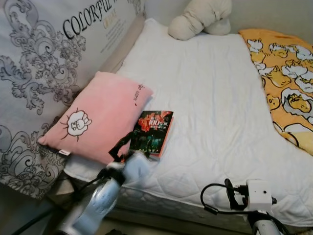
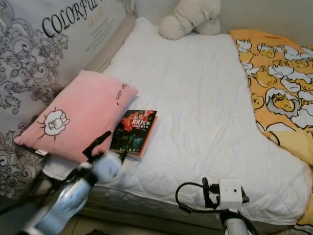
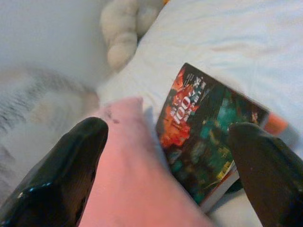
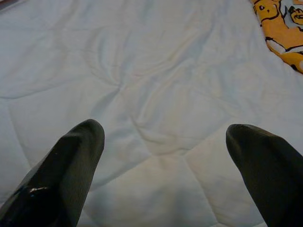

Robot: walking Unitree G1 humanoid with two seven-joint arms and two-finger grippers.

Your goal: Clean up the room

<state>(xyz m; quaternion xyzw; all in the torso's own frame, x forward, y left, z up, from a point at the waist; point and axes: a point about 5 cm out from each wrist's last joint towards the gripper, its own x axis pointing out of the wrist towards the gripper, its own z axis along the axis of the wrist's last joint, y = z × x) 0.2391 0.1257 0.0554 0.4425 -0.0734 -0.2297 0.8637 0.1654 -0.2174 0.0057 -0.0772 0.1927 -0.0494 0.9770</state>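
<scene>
Book (image 1: 152,132) on white bed (image 1: 215,112) beside pink pillow (image 1: 95,117), left tool (image 3: 165,184) spread wide above it.

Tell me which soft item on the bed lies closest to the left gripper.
The pink pillow, beside the book at the left gripper; the cream plush toy sits at the far end.

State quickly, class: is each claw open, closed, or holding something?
Left claw: open, holding nothing, over the pink pillow and book.
Right claw: open, holding nothing, above the white mattress.
</scene>
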